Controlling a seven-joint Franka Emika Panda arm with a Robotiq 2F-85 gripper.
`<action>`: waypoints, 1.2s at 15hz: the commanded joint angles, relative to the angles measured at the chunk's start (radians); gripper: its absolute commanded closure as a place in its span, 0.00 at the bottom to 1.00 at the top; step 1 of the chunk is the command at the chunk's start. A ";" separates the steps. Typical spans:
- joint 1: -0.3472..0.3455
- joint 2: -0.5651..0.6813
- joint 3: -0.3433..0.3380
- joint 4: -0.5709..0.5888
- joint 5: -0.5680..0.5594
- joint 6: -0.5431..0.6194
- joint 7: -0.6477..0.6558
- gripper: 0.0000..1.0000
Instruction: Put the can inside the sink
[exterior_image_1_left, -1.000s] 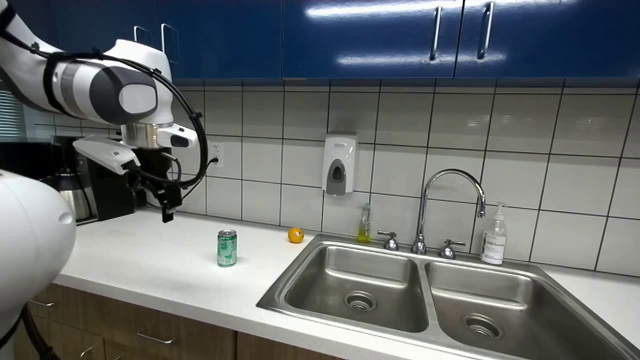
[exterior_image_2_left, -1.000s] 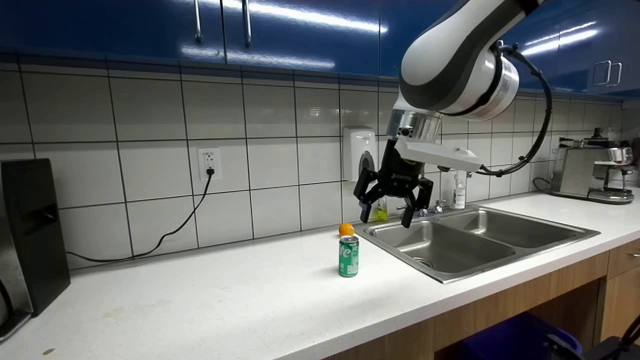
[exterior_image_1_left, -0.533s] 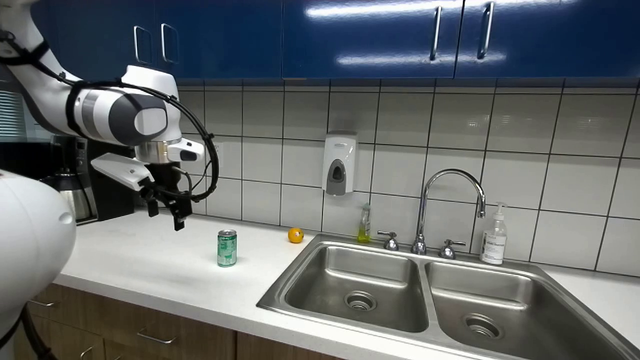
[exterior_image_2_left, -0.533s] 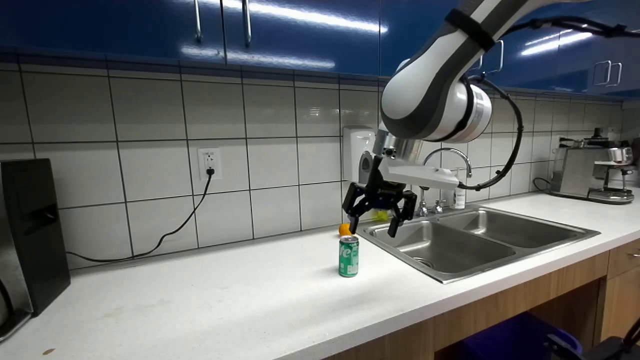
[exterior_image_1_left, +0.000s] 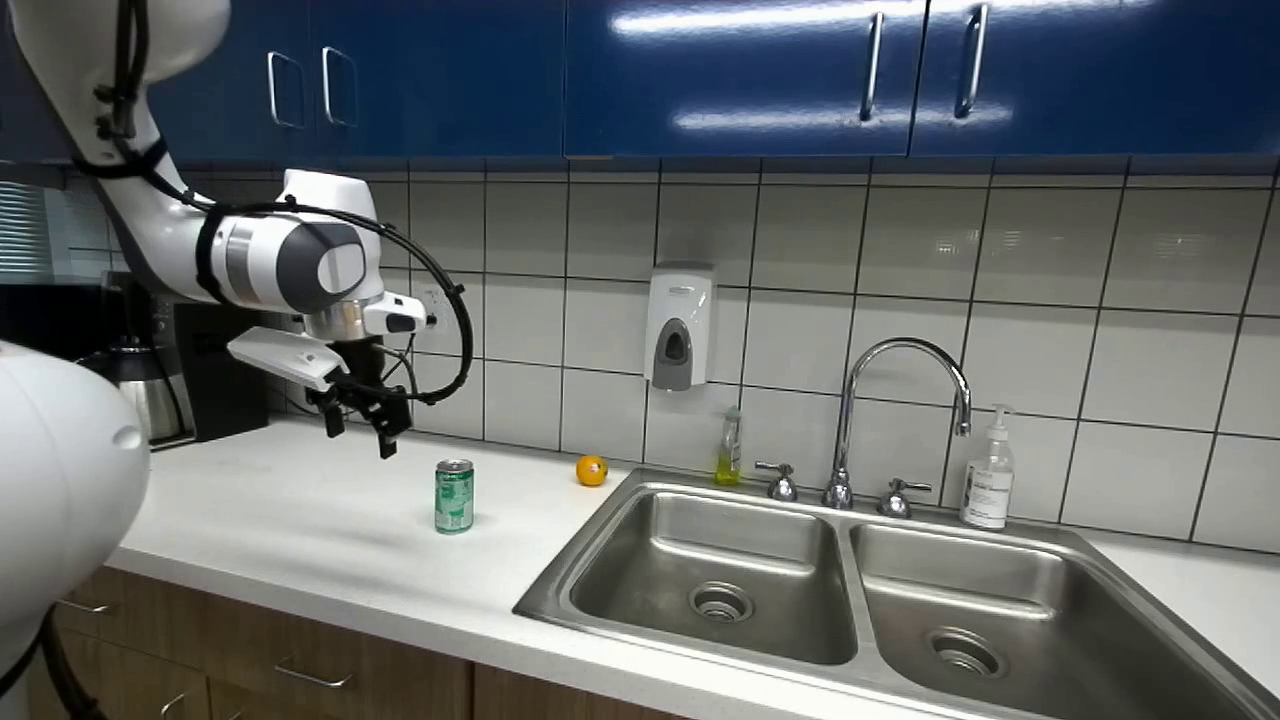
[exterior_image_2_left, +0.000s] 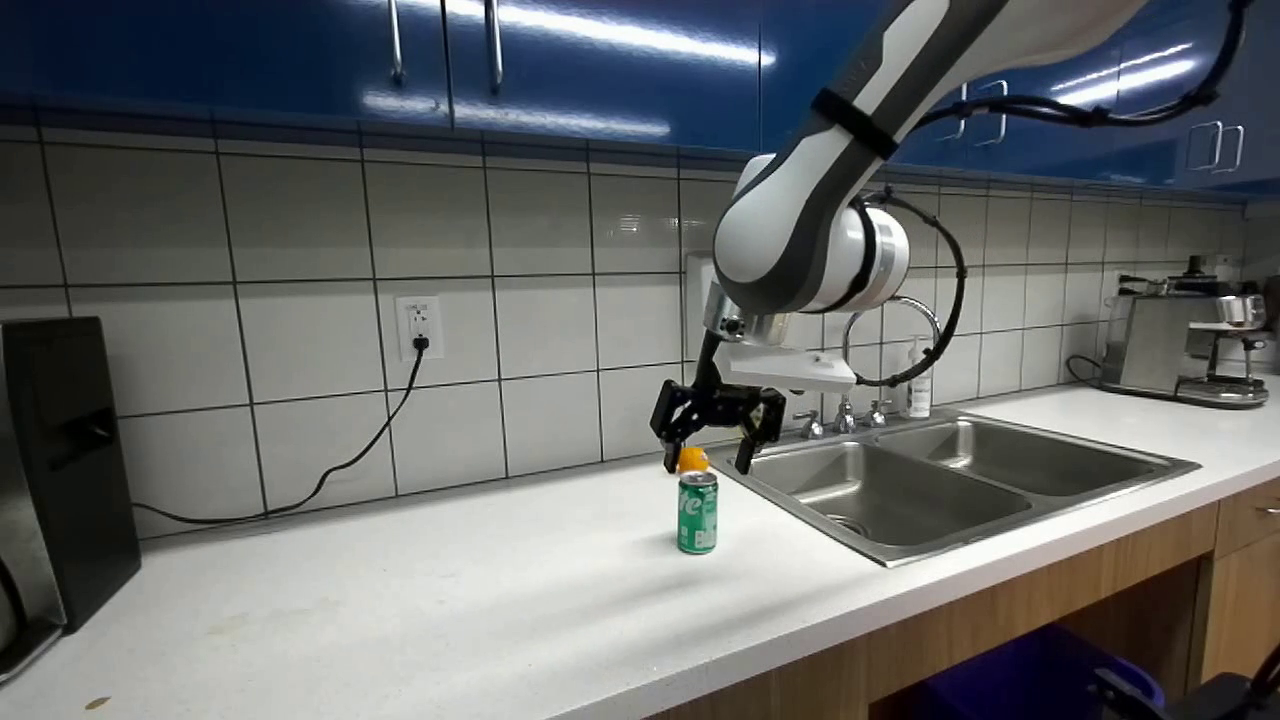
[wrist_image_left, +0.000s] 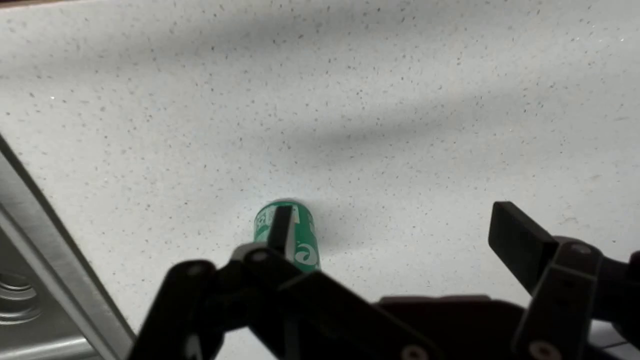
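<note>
The green can (exterior_image_1_left: 454, 497) stands upright on the counter left of the sink (exterior_image_1_left: 852, 580); the can also shows in an exterior view (exterior_image_2_left: 697, 515). My gripper (exterior_image_1_left: 360, 437) is open and empty, pointing down. In an exterior view the gripper (exterior_image_2_left: 708, 463) has its fingertips just above the level of the can's top. In the wrist view the open fingers (wrist_image_left: 392, 220) are wide apart. The can (wrist_image_left: 304, 232) lies behind the left finger, which hides part of it, not centred between the fingers. The sink's rim (wrist_image_left: 47, 250) is at the left there.
A small orange (exterior_image_1_left: 591, 471) sits near the wall between can and sink. A curved faucet (exterior_image_1_left: 900, 345), a yellow-green soap bottle (exterior_image_1_left: 729, 450) and a pump bottle (exterior_image_1_left: 988, 485) stand behind the basins. A wall dispenser (exterior_image_1_left: 680, 325) hangs above. A dark appliance (exterior_image_2_left: 65, 480) stands on the counter.
My gripper has moved closer to the can and lower, rightward in an exterior view with the can on its right. It stays open. The can has not moved.
</note>
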 joint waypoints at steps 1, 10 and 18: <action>-0.041 0.094 0.006 0.084 -0.089 0.014 0.047 0.00; -0.045 0.253 -0.067 0.229 -0.238 -0.017 0.125 0.00; -0.024 0.334 -0.115 0.344 -0.249 -0.150 0.151 0.00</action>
